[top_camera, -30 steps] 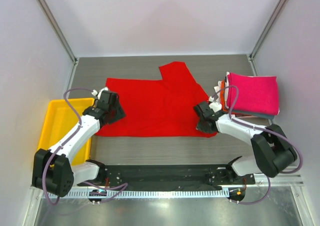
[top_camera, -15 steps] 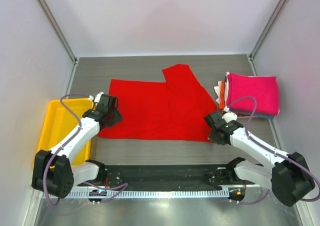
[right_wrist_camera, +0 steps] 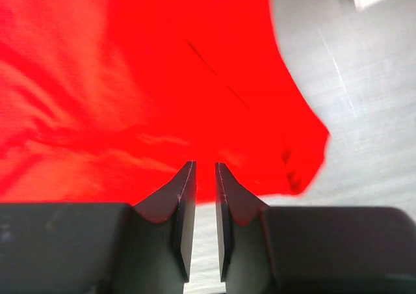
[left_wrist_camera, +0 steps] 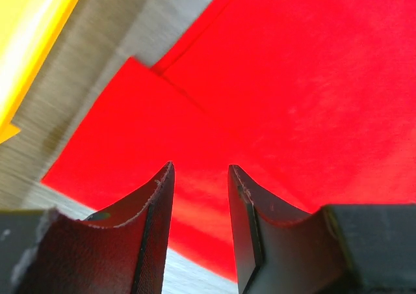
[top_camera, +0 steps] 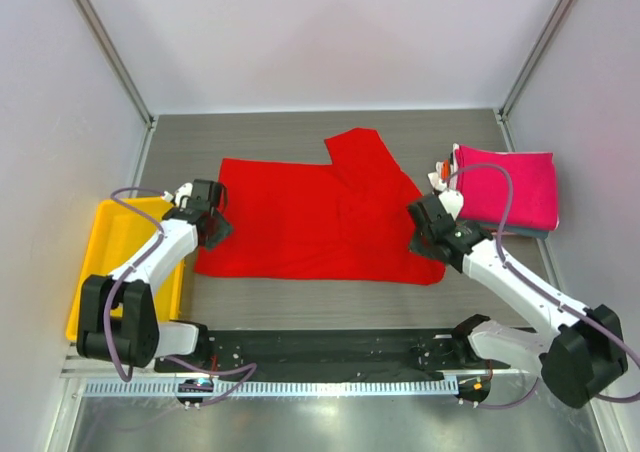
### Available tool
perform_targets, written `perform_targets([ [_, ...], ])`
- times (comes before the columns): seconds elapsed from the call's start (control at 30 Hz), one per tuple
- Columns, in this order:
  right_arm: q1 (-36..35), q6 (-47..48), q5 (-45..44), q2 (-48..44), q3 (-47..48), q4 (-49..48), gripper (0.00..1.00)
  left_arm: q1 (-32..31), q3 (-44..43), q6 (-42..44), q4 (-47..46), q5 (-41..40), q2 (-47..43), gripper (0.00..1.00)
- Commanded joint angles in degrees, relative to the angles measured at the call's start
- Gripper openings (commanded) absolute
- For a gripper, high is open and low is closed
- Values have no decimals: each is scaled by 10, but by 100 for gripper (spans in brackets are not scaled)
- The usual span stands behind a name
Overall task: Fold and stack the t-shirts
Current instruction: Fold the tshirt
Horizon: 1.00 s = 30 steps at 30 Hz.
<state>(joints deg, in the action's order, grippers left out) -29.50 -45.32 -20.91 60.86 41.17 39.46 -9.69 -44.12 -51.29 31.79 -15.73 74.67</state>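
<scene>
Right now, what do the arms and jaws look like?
The left arm and right arm have white links with bulky black joints. A lilac cable loops along each. The jaws are black, curved outside, tapering to thin tips. Both bases sit on a black plate.

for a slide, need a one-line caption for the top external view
Left hand and right hand at opposite edges of a flat red t-shirt; folded stack right, yellow tray left.

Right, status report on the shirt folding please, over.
Left gripper open over left edge of red t-shirt. Right gripper barely open at its right corner. Both empty. Shirt spread out, folded stack to its right. Nothing blocking.
</scene>
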Motion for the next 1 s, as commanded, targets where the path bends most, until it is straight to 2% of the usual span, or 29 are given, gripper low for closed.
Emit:
perform_targets([
  [0.0, 3, 72, -20, 44, 83, -38, 24, 3, -67, -22, -29, -12, 18, 40],
  [0.13, 39, 114, 4, 155, 222, -44, 26, 3, -159, -11, -12, -19, 85, 42],
  [0.23, 80, 137, 34, 243, 311, -62, 36, 10, -224, -1, -4, -13, 145, 43],
  [0.27, 88, 141, 47, 261, 331, -71, 44, 13, -239, 6, -6, -11, 159, 44],
  [0.3, 101, 146, 52, 305, 349, -80, 48, 20, -256, 8, -3, -5, 178, 44],
  [0.47, 145, 148, 99, 450, 507, -122, 59, 46, -358, 13, 6, 29, 274, 46],
  [0.6, 160, 149, 143, 583, 639, -130, 72, 57, -388, 24, -29, 50, 316, 52],
  [0.73, 176, 150, 188, 715, 809, -129, 74, 76, -414, 30, -56, 70, 360, 57],
  [0.83, 191, 146, 233, 804, 904, -124, 71, 94, -433, 23, -73, 111, 397, 58],
  [0.93, 203, 144, 261, 860, 968, -126, 71, 94, -441, 23, -109, 124, 415, 61],
  [0.97, 207, 144, 269, 877, 978, -127, 71, 112, -447, 24, -110, 128, 420, 61],
])
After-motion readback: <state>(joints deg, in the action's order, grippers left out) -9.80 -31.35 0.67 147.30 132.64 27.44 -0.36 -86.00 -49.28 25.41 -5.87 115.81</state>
